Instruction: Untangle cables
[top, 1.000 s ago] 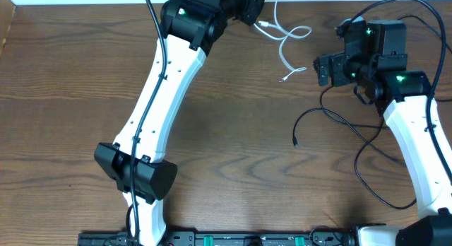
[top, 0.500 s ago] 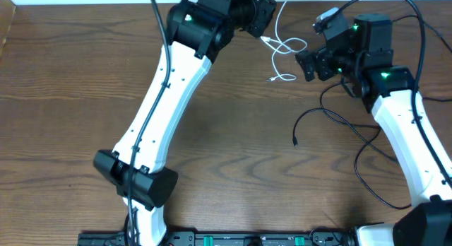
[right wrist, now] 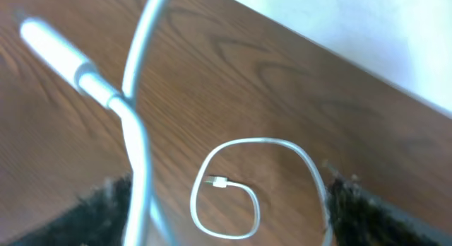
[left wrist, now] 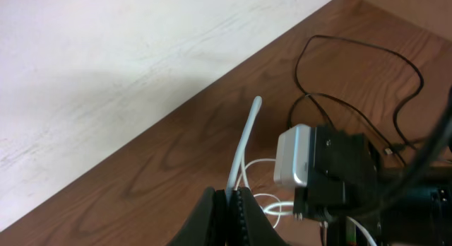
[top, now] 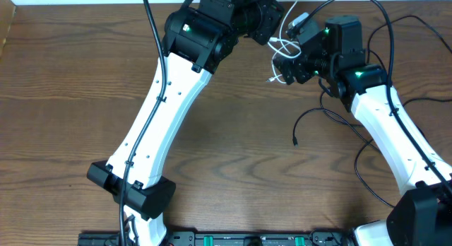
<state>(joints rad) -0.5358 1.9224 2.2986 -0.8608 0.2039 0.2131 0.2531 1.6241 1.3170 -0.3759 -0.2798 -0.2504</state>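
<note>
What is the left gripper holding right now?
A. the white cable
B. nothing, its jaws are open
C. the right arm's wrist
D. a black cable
A: in the left wrist view the white cable sticks up from between the closed fingers of the left gripper.

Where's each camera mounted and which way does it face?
Overhead: above the table, looking straight down; left arm and right arm show.
Left wrist: behind the left gripper, facing the table's far edge and wall; shut fingers pinch the white cable.
Right wrist: behind the right gripper, angled down at the wood; spread fingers at bottom corners.
Shared: all three see the white cable.
</note>
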